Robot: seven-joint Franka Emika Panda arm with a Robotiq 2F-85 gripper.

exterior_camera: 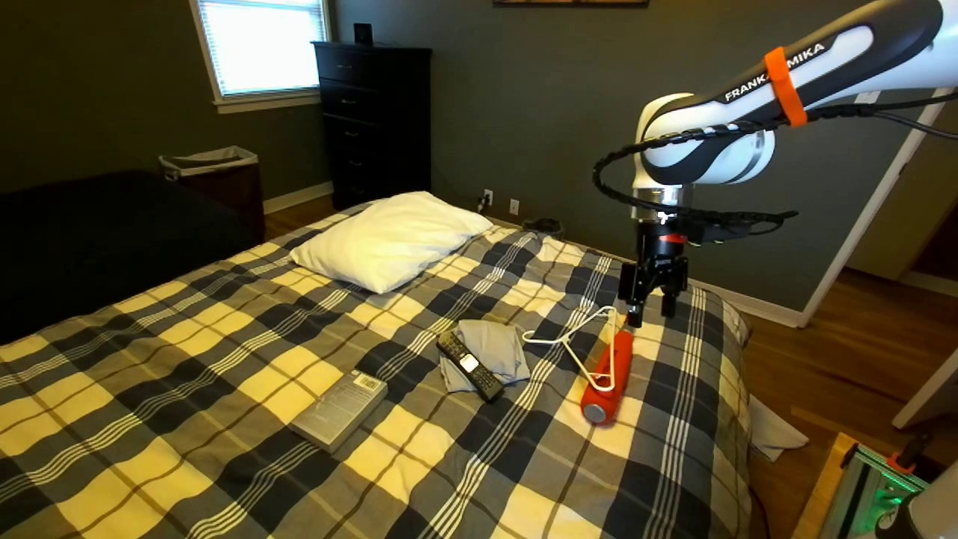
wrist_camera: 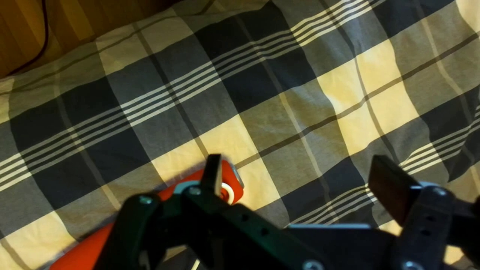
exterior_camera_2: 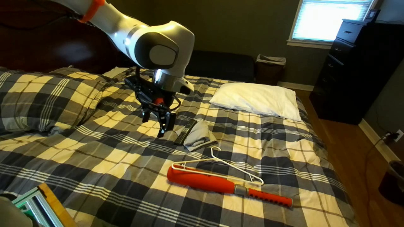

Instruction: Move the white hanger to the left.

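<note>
In an exterior view, the pincer [exterior_camera: 651,311] hangs above the plaid comforter [exterior_camera: 187,389], with the white hanger [exterior_camera: 564,340] below and to one side. In an exterior view, the hanger lies well clear of the pincer, apparently resting partly across a red bat-shaped object [exterior_camera_2: 217,185], so a grasp might drag both. The wrist view shows the jaws wide apart, holding nothing; lowered off-centre, one could hit that object and tip the hanger.
</note>
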